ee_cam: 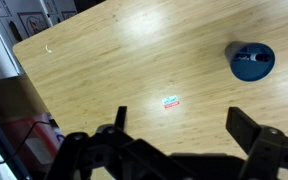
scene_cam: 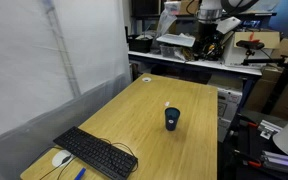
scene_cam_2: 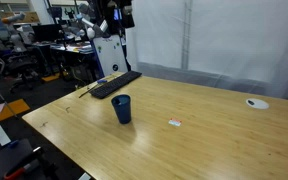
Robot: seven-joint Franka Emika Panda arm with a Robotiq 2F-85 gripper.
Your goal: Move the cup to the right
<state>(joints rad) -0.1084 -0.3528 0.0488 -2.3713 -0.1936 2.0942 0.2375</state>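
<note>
My fingers [ee_cam: 246,128] hang spread wide, empty, above the wooden surface [ee_cam: 114,60]. I see the navy cup [ee_cam: 251,61] standing upright near a small white scrap [ee_cam: 170,102], well apart from the black keyboard [scene_cam: 96,152].

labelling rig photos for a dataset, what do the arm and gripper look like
The arm has smooth, rounded white links, with darker parts up toward the wrist. The gripper is all black, with two blocky fingers set on jointed linkages. No markings can be made out on either at this picture size.
</note>
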